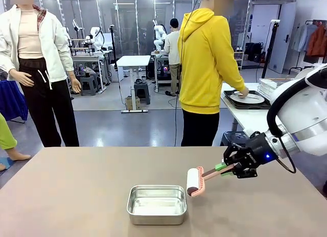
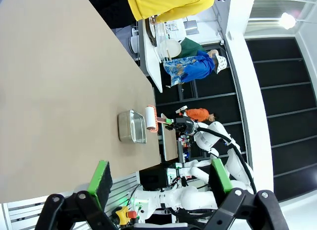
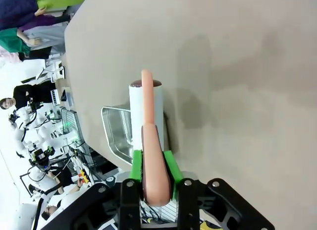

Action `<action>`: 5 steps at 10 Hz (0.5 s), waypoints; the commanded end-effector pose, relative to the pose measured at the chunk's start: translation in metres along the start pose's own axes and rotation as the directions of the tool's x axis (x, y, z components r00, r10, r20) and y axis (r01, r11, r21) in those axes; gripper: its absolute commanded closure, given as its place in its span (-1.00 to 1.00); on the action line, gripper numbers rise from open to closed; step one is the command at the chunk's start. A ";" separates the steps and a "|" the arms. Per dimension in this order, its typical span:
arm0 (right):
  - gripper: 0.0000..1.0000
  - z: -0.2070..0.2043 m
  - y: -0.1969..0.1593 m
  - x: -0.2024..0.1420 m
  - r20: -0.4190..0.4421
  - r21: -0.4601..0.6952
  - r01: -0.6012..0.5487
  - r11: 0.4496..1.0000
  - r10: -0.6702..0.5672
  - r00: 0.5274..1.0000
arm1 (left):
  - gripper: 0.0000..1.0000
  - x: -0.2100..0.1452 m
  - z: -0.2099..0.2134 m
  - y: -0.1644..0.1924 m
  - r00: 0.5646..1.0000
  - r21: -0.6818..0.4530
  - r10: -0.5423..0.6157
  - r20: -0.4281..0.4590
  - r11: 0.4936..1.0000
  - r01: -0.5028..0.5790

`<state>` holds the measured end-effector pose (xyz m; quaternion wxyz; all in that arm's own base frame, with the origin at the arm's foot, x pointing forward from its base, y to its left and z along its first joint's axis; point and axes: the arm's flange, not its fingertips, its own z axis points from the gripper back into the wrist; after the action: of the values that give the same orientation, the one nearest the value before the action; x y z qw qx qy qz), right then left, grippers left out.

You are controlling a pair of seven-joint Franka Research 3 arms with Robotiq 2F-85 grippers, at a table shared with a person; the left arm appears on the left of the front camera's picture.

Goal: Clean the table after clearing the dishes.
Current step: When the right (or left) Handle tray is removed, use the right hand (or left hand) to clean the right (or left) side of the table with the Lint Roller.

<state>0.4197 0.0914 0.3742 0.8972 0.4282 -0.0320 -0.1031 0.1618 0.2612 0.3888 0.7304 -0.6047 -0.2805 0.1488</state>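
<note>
Right wrist view: right gripper [image 3: 152, 158] fingers clamped mid-handle on pink-and-white lint roller [image 3: 146, 108], which looks light and stiff, beside square steel pan [image 3: 116, 131] on matte taupe table [image 3: 237, 91]. Left gripper [image 2: 161, 178] fingers wide open, empty.

We see a small white table [image 1: 134, 61] standing on a glossy grey floor [image 1: 127, 127], with a cardboard box [image 1: 134, 102] at its foot, dark glazed partitions [image 1: 122, 22] behind it, and a clothes rack [image 1: 318, 40] far to its right.
</note>
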 end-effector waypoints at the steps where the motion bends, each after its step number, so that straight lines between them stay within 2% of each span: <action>1: 1.00 0.003 -0.002 -0.003 -0.027 0.011 0.003 1.000 -0.003 1.000 | -1.00 0.001 0.001 -0.002 1.000 -0.014 -0.003 0.007 1.000 0.004; 3: 1.00 0.003 -0.002 -0.003 -0.027 0.011 0.003 1.000 -0.003 1.000 | -1.00 0.001 0.001 -0.002 1.000 -0.014 -0.003 0.007 1.000 0.004; 4: 0.55 0.001 -0.002 -0.001 -0.013 0.011 0.007 1.000 -0.007 1.000 | -1.00 0.001 0.001 -0.002 1.000 -0.014 -0.003 0.007 1.000 0.004; 5: 0.55 -0.011 0.007 0.020 0.002 -0.043 -0.051 0.998 0.051 0.999 | -1.00 0.001 0.001 -0.002 1.000 -0.014 -0.003 0.007 1.000 0.004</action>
<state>0.4236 0.0912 0.3739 0.8981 0.4278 -0.0285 -0.0978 0.1618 0.2612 0.3888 0.7304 -0.6047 -0.2805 0.1488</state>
